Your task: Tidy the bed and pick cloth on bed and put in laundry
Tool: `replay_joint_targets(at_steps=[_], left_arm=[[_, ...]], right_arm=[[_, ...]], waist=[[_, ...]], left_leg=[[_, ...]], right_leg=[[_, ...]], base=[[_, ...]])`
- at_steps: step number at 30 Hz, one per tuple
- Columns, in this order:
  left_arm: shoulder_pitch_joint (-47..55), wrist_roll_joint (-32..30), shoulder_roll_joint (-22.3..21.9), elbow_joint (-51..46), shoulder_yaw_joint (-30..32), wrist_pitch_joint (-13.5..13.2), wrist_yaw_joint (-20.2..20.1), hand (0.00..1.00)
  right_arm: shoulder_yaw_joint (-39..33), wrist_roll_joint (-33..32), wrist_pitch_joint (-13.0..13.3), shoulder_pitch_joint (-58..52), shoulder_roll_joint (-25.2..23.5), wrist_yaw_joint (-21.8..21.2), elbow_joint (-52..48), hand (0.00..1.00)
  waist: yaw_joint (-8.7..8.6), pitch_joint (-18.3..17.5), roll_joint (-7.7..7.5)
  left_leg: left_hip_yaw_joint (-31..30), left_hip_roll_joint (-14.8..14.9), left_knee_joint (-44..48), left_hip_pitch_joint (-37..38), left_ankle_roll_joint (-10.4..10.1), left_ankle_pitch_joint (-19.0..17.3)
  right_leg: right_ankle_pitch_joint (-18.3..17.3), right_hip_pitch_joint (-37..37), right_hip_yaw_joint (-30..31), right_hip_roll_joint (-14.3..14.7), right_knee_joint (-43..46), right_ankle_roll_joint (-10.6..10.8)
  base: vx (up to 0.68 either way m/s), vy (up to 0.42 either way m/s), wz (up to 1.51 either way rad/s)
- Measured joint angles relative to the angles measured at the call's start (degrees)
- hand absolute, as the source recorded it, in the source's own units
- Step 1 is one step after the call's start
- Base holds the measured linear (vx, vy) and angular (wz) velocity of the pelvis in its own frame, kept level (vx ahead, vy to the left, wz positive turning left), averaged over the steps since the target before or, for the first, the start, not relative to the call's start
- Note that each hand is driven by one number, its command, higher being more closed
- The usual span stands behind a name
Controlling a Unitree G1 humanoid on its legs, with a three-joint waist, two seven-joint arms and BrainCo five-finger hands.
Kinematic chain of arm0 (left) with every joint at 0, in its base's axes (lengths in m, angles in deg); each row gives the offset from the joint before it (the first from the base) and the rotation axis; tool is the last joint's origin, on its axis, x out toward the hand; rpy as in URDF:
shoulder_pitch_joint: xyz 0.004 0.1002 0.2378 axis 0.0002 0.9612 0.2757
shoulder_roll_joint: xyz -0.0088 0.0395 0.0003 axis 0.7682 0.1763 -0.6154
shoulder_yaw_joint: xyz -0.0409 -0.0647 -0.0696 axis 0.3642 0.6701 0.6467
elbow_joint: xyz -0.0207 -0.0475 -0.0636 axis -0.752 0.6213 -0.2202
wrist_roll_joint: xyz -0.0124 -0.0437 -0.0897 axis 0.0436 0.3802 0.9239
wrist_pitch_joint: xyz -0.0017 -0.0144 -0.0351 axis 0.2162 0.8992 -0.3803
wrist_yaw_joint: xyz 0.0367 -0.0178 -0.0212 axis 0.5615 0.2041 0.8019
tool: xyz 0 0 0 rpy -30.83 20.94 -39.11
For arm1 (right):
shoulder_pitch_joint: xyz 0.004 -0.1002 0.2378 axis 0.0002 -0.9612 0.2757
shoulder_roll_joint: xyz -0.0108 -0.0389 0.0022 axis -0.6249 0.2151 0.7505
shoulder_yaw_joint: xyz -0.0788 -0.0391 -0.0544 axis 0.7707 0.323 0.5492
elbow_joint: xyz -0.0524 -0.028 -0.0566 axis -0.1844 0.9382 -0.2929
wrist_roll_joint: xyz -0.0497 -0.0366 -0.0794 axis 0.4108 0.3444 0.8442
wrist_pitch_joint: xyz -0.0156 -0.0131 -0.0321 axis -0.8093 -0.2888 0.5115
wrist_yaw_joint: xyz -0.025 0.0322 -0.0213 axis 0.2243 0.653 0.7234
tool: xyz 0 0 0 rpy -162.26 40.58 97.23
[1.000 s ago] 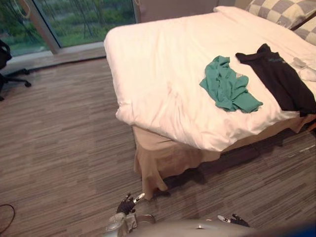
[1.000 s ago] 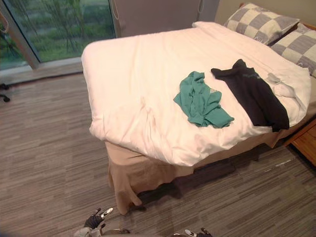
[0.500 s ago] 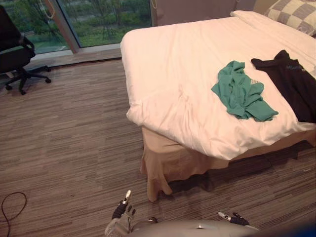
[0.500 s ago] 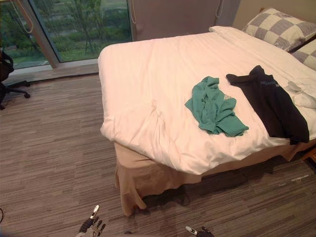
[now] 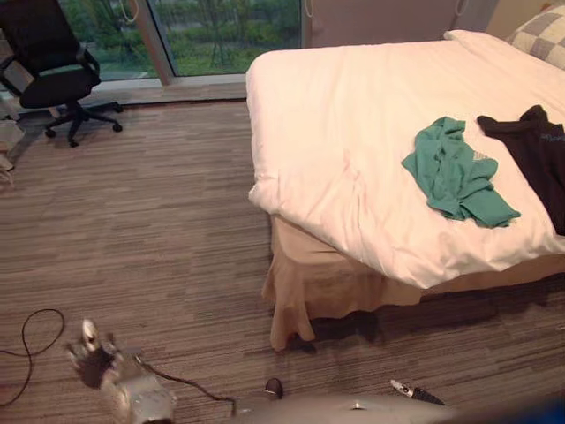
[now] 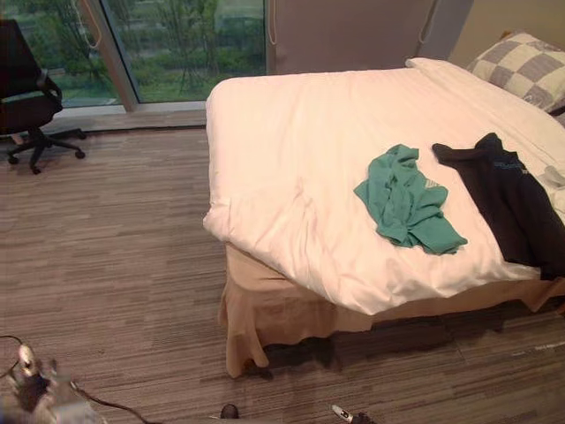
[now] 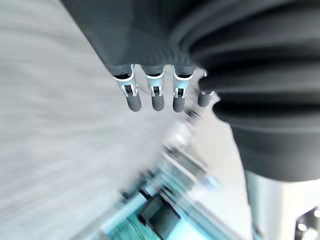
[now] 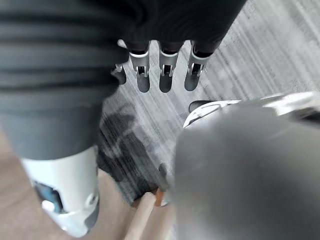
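Note:
A crumpled green cloth (image 5: pixel 459 174) lies on the white duvet of the bed (image 6: pixel 291 150), near the foot end. To its right a black garment (image 6: pixel 512 199) is spread flat. My left hand (image 5: pixel 93 360) hangs low over the carpet, far to the left of the bed; the left wrist view shows its fingers (image 7: pixel 156 94) straight and holding nothing. At the bottom edge my right hand (image 5: pixel 413 393) is just in view, short of the bed. Its fingers (image 8: pixel 165 76) are straight and empty over the floor in the right wrist view.
A black office chair (image 5: pixel 53 75) stands by the window at the far left. Checked pillows (image 6: pixel 521 66) lie at the head of the bed. A beige bed skirt (image 5: pixel 309 283) hangs at the near corner. Grey striped carpet (image 5: pixel 150 221) spreads between me and the bed.
The camera has turned, so the bed sits further right and the chair has come into view. My left hand has swung out from bottom centre to the lower left.

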Motion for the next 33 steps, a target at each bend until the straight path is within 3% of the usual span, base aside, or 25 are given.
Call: replay_joint_targets(at_steps=[4, 6, 7, 9, 12, 18, 26, 30, 33], left_arm=[[-7.9, -11.1, 11.6, 0.4, -0.2, -0.9, -0.1, 0.0], [-13.8, -21.4, 17.5, 0.4, -1.9, -1.0, 0.1, 0.0], [-15.0, -23.9, 18.5, 0.2, -2.6, -1.1, 0.2, 0.0], [-18.8, -35.7, 21.1, -2.6, -7.5, -0.2, 0.7, 0.0], [-20.9, -46.0, 21.4, -7.5, -14.0, 2.6, 1.7, 0.0], [-24.7, -60.8, 21.3, -8.7, -24.1, 7.8, 4.3, 0.0], [-29.4, -72.1, 21.3, -6.2, -34.5, 16.5, 7.7, 0.0], [-34.3, -83.4, 20.5, -0.3, -38.5, 20.6, 12.7, 0.0], [-36.1, -88.5, 19.0, 1.8, -40.1, 23.1, 15.5, 0.0]], right_arm=[[-0.6, -0.8, -0.6, 1.0, 0.7, -0.7, -1.0, 0.0], [-0.8, -0.7, -0.5, 1.4, 1.8, -0.9, -1.1, 0.0], [-0.9, -0.7, -0.5, 1.4, 1.9, -0.9, -1.1, 0.0], [-1.8, -0.7, -0.4, 1.3, 1.7, -0.8, -1.1, 0.0], [-2.7, -0.7, -0.4, 1.2, 1.7, -0.5, -1.1, 0.0], [-2.9, -0.6, -0.5, -1.9, 1.6, -0.3, -2.0, 0.0], [-2.5, 0.5, -0.8, -3.0, 0.6, 0.1, -2.2, 0.0], [-1.7, 0.5, -1.1, -3.3, 0.9, 1.2, -3.2, 0.0], [-1.1, 0.5, -1.0, -3.2, 1.4, 2.2, -4.6, 0.0]], waist=[[0.83, -0.1, -0.2], [1.15, -0.1, 0.19], [1.11, -0.1, 0.36], [0.85, -0.3, 0.71], [-0.79, -0.6, 1.27], [-2.29, -0.6, 1.39], [-3.86, -0.7, 1.76], [-6.04, 0.1, 3.62], [-7.13, 0.9, 5.42]], left_leg=[[1.3, 0.0, 0.3, 0.3, 0.2, -0.2], [3.2, -0.2, 0.3, 1.3, 0.2, -0.3], [3.4, -0.2, 0.3, 1.4, 0.2, -0.3], [4.7, -0.1, 0.4, 2.0, 0.2, -0.3], [5.2, 0.1, 0.4, 2.4, 0.2, -0.3], [7.8, 0.3, 0.4, 3.4, 0.2, -0.3], [9.4, 0.8, 0.3, -0.1, 0.2, -0.3], [9.9, 0.9, 0.0, -3.0, 0.8, 0.1], [11.8, 1.0, 0.0, -4.8, 0.6, 0.1]], right_leg=[[0.1, 0.7, 0.7, 0.2, -1.4, -0.1], [0.3, 0.9, 2.4, 0.0, -1.7, -0.4], [0.3, 0.9, 2.7, 0.0, -1.7, -0.5], [0.5, 1.2, 3.9, 0.0, -1.7, -0.8], [1.2, 1.2, 4.2, 0.3, -1.7, -1.5], [1.8, 0.3, 7.0, 0.2, -1.5, -1.5], [2.0, -5.5, 9.7, 0.3, 0.4, -1.2], [3.1, -9.4, 10.6, 0.4, 0.5, -1.3], [3.6, -12.0, 12.4, 0.4, 1.1, -1.1]], base=[[0.14, -0.012, -0.12], [0.12, 0.011, -0.26], [0.1, 0.011, -0.26], [0.1, -0.002, -0.24], [0.04, -0.012, -0.14], [0.0, -0.015, -0.3], [-0.09, -0.006, -0.15], [-0.16, 0.024, -0.12], [-0.11, 0.048, -0.25]])
